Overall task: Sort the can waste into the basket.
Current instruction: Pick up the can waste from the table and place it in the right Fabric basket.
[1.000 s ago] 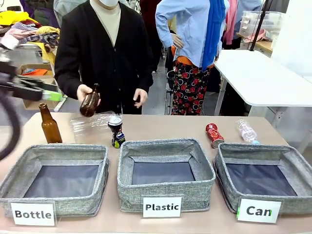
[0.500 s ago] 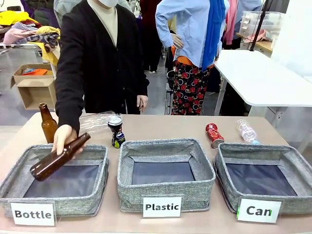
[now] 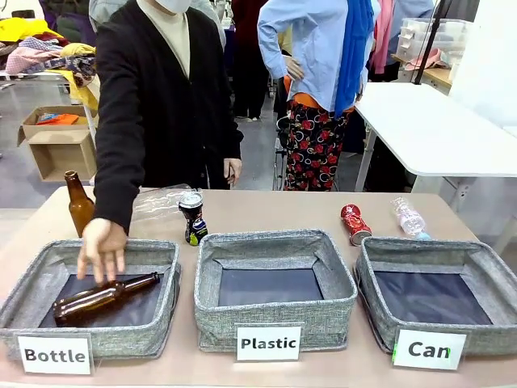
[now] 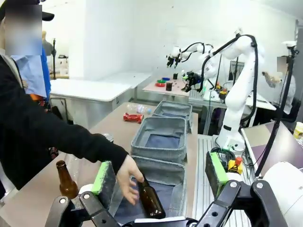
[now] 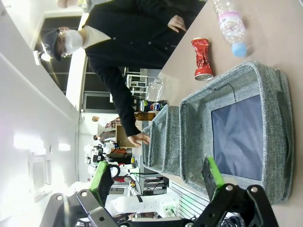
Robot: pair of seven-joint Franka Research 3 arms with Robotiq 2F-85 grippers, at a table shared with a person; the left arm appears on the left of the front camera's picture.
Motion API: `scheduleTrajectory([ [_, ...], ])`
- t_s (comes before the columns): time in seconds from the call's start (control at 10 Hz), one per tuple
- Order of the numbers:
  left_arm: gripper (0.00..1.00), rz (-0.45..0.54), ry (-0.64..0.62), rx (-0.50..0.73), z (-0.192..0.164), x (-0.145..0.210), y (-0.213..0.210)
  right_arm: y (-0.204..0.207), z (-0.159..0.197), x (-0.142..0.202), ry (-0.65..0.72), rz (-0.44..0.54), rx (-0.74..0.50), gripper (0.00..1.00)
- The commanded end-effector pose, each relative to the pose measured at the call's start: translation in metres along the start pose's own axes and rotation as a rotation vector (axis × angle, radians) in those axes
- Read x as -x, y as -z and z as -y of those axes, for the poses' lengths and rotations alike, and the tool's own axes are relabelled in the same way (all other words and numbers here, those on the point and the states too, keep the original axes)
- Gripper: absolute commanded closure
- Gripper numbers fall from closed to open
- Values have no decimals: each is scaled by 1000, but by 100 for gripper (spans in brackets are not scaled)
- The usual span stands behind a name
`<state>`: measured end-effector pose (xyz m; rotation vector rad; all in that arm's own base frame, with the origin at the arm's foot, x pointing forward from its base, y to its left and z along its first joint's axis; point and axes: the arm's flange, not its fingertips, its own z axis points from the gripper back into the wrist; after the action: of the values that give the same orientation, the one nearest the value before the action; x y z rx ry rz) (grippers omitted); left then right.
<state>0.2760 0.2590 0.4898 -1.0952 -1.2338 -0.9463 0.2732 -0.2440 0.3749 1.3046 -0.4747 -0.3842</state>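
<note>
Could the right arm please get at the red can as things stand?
Probably yes: the red can lies uncovered on the table just behind the Can basket, and the right tool is open.

Front view: bright, even overhead room light, sharp throughout. Soft, faint shadows lie on the table (image 3: 266,212) along each basket's foot, the Can basket (image 3: 428,249) included. Left wrist view: the white wall (image 4: 142,33) at upper centre is washed out, and the person's hand (image 4: 127,182) is slightly blurred. Right wrist view: glare patches at the left edge, and straight lines bow toward the corners.
</note>
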Motion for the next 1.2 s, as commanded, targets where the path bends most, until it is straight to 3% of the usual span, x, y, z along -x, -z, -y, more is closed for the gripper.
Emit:
scheduleTrajectory([
  [0.0,0,5,10,33,-10,-7,-3,1,0,1,-29,12,-18,0],
  [0.2,0,-45,-21,2,-11,-14,30,1,0,1,-29,12,-18,0],
  [0.5,0,-187,-94,-100,-24,-26,126,1,0,1,-29,12,-18,0],
  [0.8,0,-384,-111,-13,-42,-6,224,1,0,1,-29,12,-18,0],
  [1.1,0,-428,-34,-65,-38,24,307,1,0,1,-29,12,-18,0],
])
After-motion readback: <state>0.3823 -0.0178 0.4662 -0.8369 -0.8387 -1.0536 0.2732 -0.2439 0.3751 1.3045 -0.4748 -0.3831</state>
